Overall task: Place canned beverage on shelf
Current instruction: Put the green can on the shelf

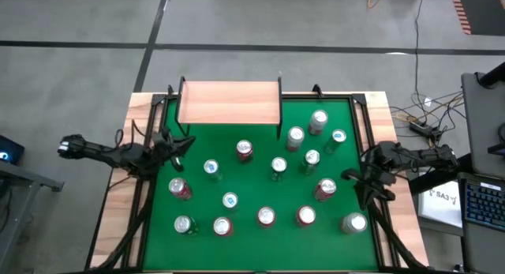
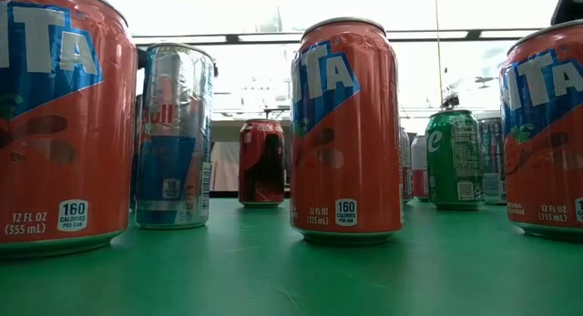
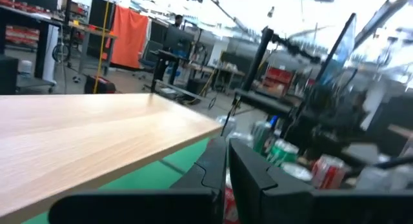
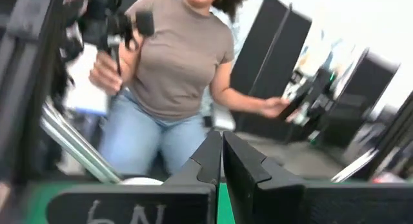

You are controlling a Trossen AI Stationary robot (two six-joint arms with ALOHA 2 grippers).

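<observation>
A: Shelf (image 1: 230, 102)? Cans?
B: Shelf sits bare at the table's (image 1: 339, 108) far edge; cans (image 1: 266, 216) stand on the green.
A: Grippers?
B: Left gripper (image 1: 183, 143) clenched, empty, by the shelf; right gripper (image 1: 347, 177) clenched, empty, at the right edge.

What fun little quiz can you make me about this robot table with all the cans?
1. True or false: a can already stands on the shelf.
2. How do the jaws of the left gripper and the right gripper stand? A) both shut B) both open C) one open, one shut
3. Fill in: in the low view, the can with white number 160 at the middle is mostly ____ in colour.

Key
1. False: the shelf's wooden top is bare.
2. A: both are shut and hold nothing, each at its own side of the green table.
3. Orange.
</observation>
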